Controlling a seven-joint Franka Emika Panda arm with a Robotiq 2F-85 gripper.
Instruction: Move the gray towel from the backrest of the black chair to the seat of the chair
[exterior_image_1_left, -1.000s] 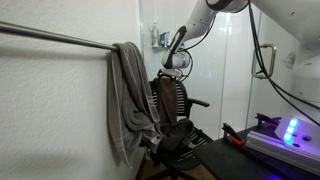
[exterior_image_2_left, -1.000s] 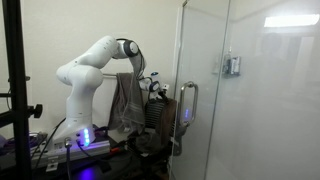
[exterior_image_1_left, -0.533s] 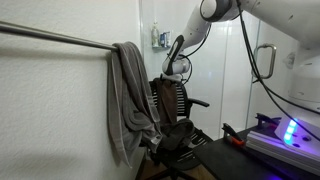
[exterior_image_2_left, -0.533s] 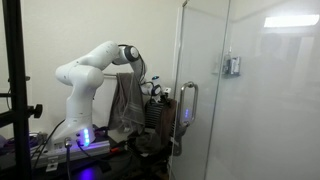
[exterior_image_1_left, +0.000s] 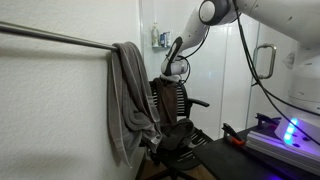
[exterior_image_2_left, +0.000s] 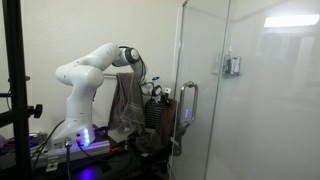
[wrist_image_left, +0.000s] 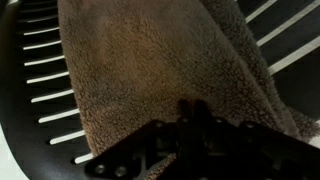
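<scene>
The gray towel (wrist_image_left: 160, 60) fills the wrist view as a brownish, fleecy cloth draped over the ribbed backrest (wrist_image_left: 40, 75) of the black chair (exterior_image_1_left: 172, 100). My gripper (wrist_image_left: 193, 108) presses into the cloth, its two dark fingertips drawn together on a pinch of it. In both exterior views the gripper (exterior_image_1_left: 172, 72) (exterior_image_2_left: 158, 92) sits at the top of the backrest. The chair's seat (exterior_image_1_left: 185, 135) lies below, dark and partly hidden.
A larger, lighter gray towel (exterior_image_1_left: 125, 95) hangs from a metal bar (exterior_image_1_left: 50, 38) right beside the chair. A glass door with a handle (exterior_image_2_left: 188, 105) stands close to the chair. The robot's base, with a blue light (exterior_image_1_left: 290, 130), rests on a dark surface.
The arm has come down a little toward the top of the backrest. The fingers have closed on the towel.
</scene>
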